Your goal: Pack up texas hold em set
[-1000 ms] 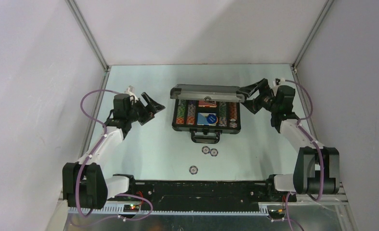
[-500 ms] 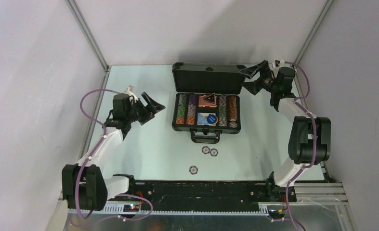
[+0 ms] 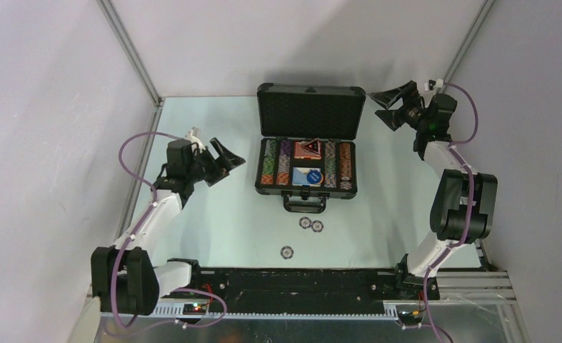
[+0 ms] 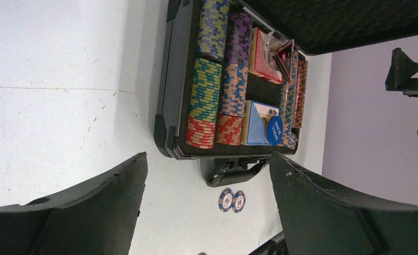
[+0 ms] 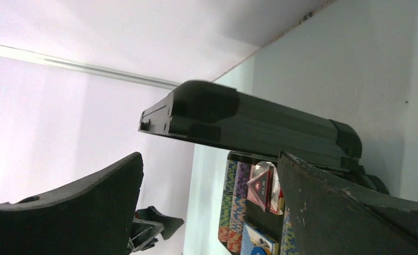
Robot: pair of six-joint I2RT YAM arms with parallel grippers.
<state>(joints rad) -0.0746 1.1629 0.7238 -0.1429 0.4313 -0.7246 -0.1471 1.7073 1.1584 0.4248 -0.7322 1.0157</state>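
The black briefcase (image 3: 274, 187) lies open mid-table, its foam-lined lid (image 3: 308, 114) upright at the back and its handle (image 3: 305, 204) toward me. Rows of multicoloured chips (image 3: 268, 170) flank a red deck (image 3: 305, 151) under a triangular marker (image 3: 312, 146), and a blue deck (image 3: 303, 176) bears a blue button (image 3: 313, 176). Three loose chips (image 3: 310, 225) lie in front of the handle. My left gripper (image 3: 224, 158) is open and empty, left of the case. My right gripper (image 3: 390, 105) is open and empty, just right of the lid. The left wrist view shows the case (image 4: 168, 101), and the right wrist view shows the lid (image 5: 249, 123).
Grey walls and metal frame posts (image 3: 129, 50) enclose the table on three sides. One loose chip (image 3: 286, 251) lies apart, nearer the arm bases. The black base rail (image 3: 292, 282) runs along the near edge.
The lid swung from half lowered to fully upright. My right gripper moved back and right with it, then came off its right end. The left arm has not moved.
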